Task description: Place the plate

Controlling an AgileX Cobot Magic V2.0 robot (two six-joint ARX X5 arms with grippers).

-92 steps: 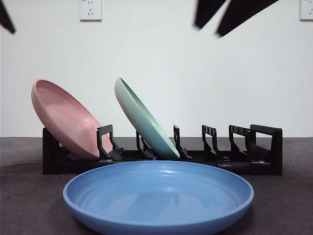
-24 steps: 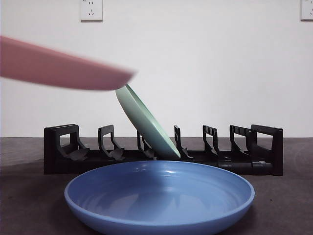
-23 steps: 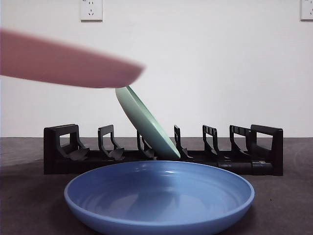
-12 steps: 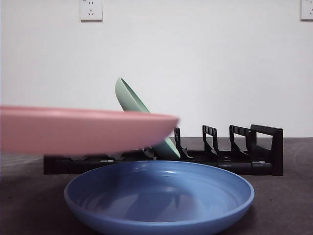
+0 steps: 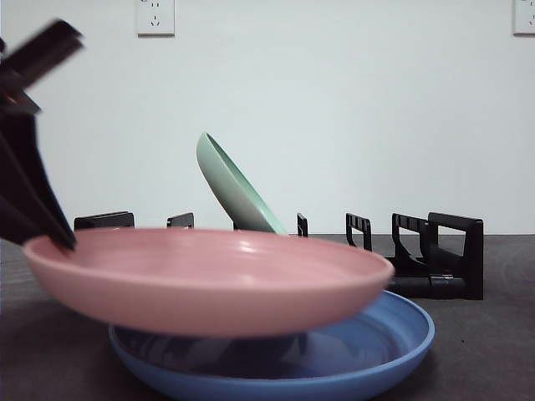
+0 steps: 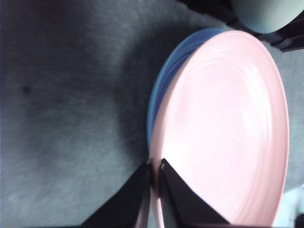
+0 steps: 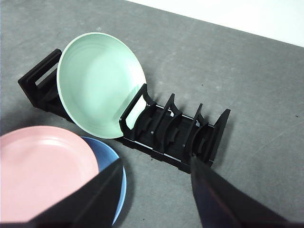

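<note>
The pink plate hangs nearly flat, just above the blue plate that lies on the table at the front. My left gripper comes in from the left and is shut on the pink plate's left rim. The left wrist view shows its jaws pinching the rim of the pink plate, with the blue plate beneath. My right gripper is open and empty, high above the table. It looks down on the pink plate and the blue plate.
A black dish rack stands across the back of the table. A green plate leans in one of its middle slots, also seen from the right wrist. The rack's other slots hold nothing.
The pink plate, lifted out of the rack's left slot, has come down and forward. It now hangs low over the blue plate, and the left arm shows at the left edge.
</note>
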